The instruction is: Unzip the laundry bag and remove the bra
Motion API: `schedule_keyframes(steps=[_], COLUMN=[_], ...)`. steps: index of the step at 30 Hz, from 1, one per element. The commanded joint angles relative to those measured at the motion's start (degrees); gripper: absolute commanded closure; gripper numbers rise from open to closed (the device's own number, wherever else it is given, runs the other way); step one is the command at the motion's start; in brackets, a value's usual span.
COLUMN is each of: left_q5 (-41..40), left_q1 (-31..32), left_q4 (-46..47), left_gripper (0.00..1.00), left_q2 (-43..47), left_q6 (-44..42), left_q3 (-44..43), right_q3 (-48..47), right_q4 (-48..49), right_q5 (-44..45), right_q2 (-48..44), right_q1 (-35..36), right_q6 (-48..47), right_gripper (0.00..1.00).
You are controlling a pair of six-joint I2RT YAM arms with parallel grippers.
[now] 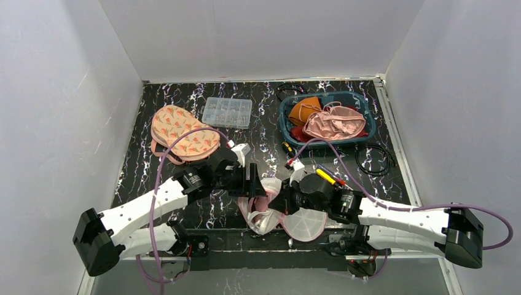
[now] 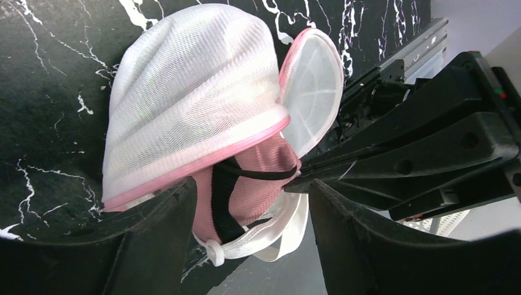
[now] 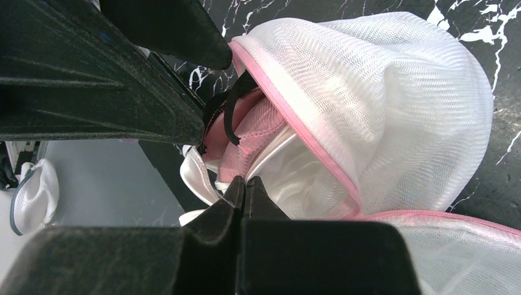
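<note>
Black marbled tabletop [image 1: 270, 98] carries the white mesh laundry bag with pink trim [image 2: 190, 104], lying unzipped; the pink bra with black strap [image 2: 258, 184] bulges from its mouth. Left pincer [image 2: 242, 206] straddles it wide, probably to grab; right pincer [image 3: 246, 184], pinched shut, seems to steady the rim

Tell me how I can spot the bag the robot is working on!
Look at the black marbled table, at the near edge where the left gripper and right gripper meet. The bag lies between them. It is white mesh with pink trim and gapes open with a pink bra showing, unlike the orange-patterned pouch farther back.
</note>
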State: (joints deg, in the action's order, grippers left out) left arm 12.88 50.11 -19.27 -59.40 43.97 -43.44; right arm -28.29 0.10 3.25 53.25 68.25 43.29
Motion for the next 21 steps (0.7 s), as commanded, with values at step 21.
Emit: schedule_keyframes(steps=[21], left_q5=[-0.3], left_q1=[2.6], left_q4=[-3.6], left_gripper=[0.47], left_q2=[-9.4], left_q6=[-3.7], left_q3=[-5.7], right_q3=[-3.7], right_q4=[3.0], right_q5=[-0.6], right_q2=[2.6], right_q1=[0.0], right_q6=[-2.1], right_gripper=[0.99])
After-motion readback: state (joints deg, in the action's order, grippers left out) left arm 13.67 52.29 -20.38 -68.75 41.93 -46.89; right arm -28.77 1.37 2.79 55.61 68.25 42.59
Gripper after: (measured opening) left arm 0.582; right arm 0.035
